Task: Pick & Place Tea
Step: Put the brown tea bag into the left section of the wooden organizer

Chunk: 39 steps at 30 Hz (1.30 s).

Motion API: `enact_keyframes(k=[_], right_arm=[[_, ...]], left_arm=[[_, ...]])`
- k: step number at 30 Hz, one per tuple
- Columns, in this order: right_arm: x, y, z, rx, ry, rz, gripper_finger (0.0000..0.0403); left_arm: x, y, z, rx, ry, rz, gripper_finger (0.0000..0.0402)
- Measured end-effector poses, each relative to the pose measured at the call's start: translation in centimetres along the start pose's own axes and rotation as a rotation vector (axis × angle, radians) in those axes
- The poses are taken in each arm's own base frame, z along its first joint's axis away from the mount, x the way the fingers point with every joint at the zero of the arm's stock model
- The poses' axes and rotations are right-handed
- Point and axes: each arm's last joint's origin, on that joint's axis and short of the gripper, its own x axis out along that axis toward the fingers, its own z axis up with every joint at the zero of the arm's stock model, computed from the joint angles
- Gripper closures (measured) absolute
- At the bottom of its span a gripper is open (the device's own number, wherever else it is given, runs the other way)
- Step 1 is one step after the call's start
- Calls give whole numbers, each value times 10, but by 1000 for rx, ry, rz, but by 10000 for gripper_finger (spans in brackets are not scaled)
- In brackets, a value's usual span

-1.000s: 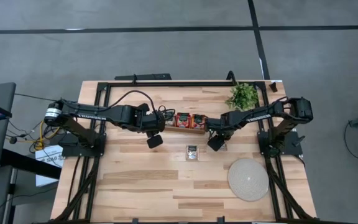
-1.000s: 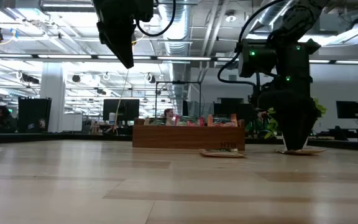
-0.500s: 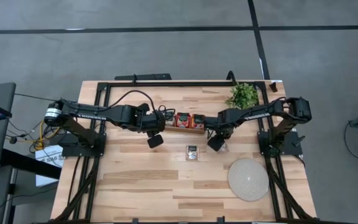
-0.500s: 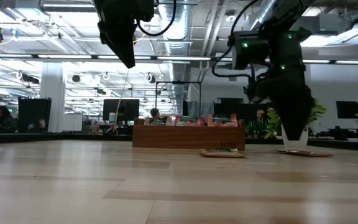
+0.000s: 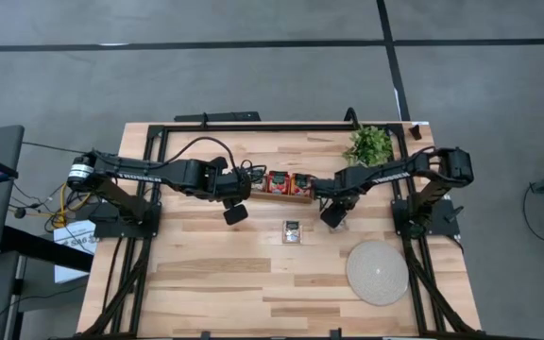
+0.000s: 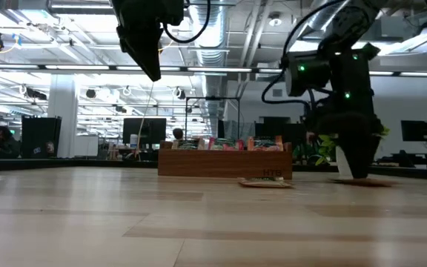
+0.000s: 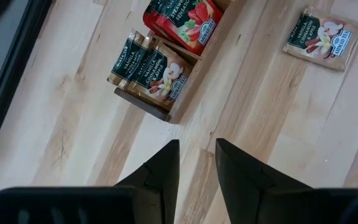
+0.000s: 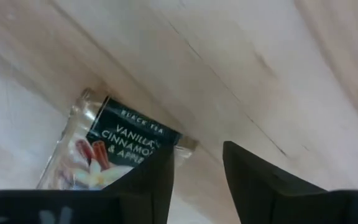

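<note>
Across the middle of the high view we see the wooden table (image 5: 215,283), the largest thing in frame, with grey floor around it. Both dark arms reach in from the sides toward its centre.

At the lower right of the table lies the round mat (image 5: 377,272). At the upper right stands the plant (image 5: 369,144).

Near the table's centre sits the wooden box (image 5: 280,185), holding upright tea sachets; red ones show from above, and in the left wrist view we read red sachets (image 7: 185,18) and beige ones (image 7: 149,70) in neighbouring compartments of that box.

Just below the box in the high view lies a loose beige sachet (image 5: 292,231), flat on the wood and apart from both grippers.

The left gripper (image 5: 235,214) hangs high to the left of the box; in the low view it shows at the upper left, well above the table. Its jaws stand a narrow gap apart with nothing between them.

The right gripper (image 5: 332,216) is down at the table just right of the box. In the low view it meets the wood at the right, over a second sachet (image 6: 362,181) lying flat. In the right wrist view that sachet (image 8: 114,155) lies partly under one finger (image 8: 151,180); the jaws stand apart, and we cannot tell whether they grip it.
</note>
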Motion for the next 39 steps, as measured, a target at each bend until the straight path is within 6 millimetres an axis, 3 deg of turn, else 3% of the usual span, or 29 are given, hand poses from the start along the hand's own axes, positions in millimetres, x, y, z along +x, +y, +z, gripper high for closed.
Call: enact_keyframes(k=[14, 30, 39], right_arm=[[10, -1, -5, 40, 5, 58, 287], [11, 0, -5, 98, 10, 67, 397], [10, -1, -5, 101, 3, 66, 401]], left_arm=[[0, 0, 0, 2, 0, 0, 305], [0, 0, 0, -21, -3, -2, 305], [0, 0, 0, -22, -4, -2, 305]])
